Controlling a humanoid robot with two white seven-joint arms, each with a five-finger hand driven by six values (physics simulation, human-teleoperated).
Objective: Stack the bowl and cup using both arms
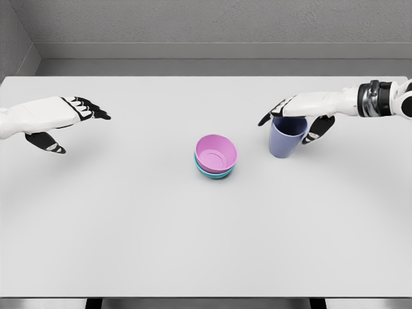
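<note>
While the pink bowl (216, 153) sits nested in a teal bowl (213, 171) at the centre of the white table (129, 225), the right hand (299, 117) wraps fingers and thumb around the upright lavender cup (287, 137) just beside them, and the left hand (55, 119) hovers far left, fingers extended, holding nothing.

On the white bench (129, 225), a pink bowl (216, 153) sits nested in a teal bowl (212, 172). The right robot hand (301, 119) wraps a lavender cup (286, 138) standing upright just beside them. The left robot hand (58, 119) hovers well apart, fingers spread.
</note>
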